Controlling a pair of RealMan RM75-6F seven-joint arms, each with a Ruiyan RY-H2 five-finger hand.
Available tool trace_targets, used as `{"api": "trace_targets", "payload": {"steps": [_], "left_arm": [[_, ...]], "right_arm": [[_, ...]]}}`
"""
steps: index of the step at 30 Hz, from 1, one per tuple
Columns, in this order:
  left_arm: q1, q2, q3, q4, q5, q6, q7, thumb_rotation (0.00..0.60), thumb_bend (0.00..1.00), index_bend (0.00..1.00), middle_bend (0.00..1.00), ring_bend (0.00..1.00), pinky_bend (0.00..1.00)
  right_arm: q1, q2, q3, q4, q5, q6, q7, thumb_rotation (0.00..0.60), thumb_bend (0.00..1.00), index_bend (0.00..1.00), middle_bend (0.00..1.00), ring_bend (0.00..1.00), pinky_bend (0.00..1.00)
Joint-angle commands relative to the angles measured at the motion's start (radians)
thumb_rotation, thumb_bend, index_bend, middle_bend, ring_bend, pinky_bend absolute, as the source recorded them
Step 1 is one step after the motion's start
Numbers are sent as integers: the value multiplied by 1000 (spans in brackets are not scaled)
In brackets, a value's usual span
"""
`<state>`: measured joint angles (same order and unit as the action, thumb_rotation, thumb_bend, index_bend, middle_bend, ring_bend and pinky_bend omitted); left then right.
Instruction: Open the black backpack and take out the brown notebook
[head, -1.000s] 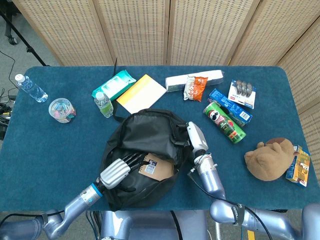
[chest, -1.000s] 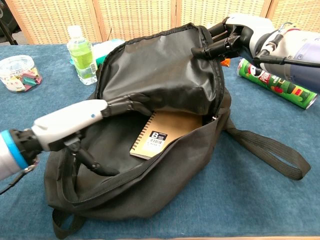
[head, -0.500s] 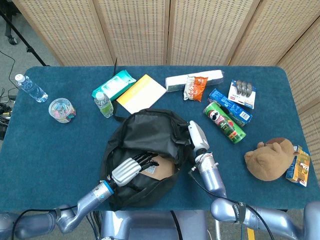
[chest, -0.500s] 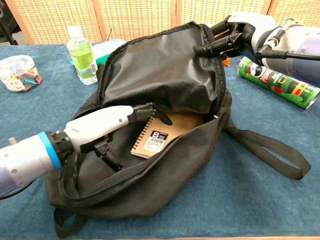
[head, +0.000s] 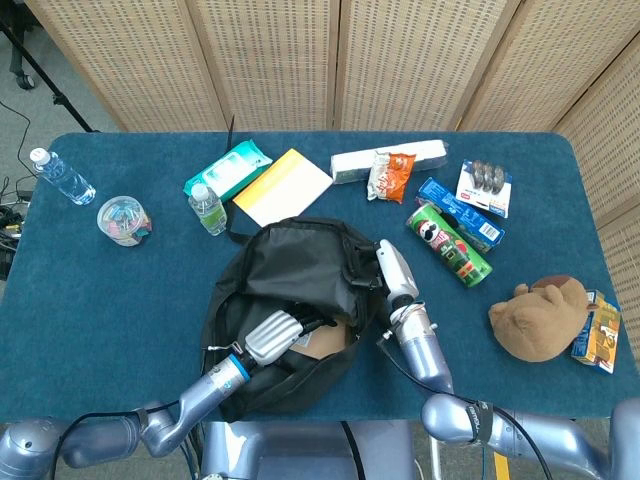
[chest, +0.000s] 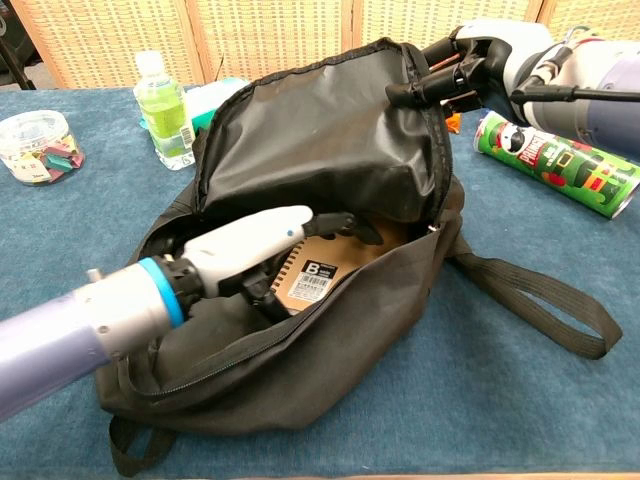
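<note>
The black backpack (head: 290, 265) lies unzipped at the table's middle, its flap (chest: 330, 150) raised. Inside lies the brown notebook (chest: 322, 268), spiral-bound with a white label, partly showing in the head view (head: 322, 344). My left hand (chest: 262, 242) is inside the bag, seen from above as well (head: 272, 337). Its dark fingers (chest: 340, 222) stretch over the notebook's top edge, and its thumb lies by the spiral side. I see no firm hold on the book. My right hand (chest: 482, 62) grips the flap's rim and keeps it lifted (head: 392, 270).
A green chip can (chest: 555, 165) lies just right of the bag, under my right arm. A green bottle (chest: 163, 110) and a jar of clips (chest: 38, 145) stand at the left. The backpack strap (chest: 540, 300) trails right. A plush toy (head: 540, 317) sits far right.
My left hand has pushed deeper and rightward into the bag, and its fingers now reach across the notebook. The right hand still holds the flap up. The notebook has not moved.
</note>
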<state>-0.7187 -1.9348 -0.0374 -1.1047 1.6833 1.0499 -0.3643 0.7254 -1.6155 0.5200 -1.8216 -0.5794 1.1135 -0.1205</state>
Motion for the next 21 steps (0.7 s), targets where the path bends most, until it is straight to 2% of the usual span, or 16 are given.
{"api": "trace_targets", "payload": {"steps": [1, 11, 21], "left_arm": [[-18, -28, -15, 27, -16, -9, 1, 600, 0, 230, 35, 70, 165], [-32, -88, -11, 94, -31, 2, -34, 600, 0, 230, 36, 70, 165], [-52, -157, -37, 206, -72, -9, -10, 600, 3, 235, 36, 70, 165]], "right_arm": [[2, 2, -1, -1, -3, 5, 3, 600, 569, 711, 670, 507, 394], [2, 24, 10, -7, 12, 11, 21, 600, 569, 711, 670, 507, 394], [-8, 58, 4, -32, 8, 13, 38, 600, 569, 711, 671, 507, 394]]}}
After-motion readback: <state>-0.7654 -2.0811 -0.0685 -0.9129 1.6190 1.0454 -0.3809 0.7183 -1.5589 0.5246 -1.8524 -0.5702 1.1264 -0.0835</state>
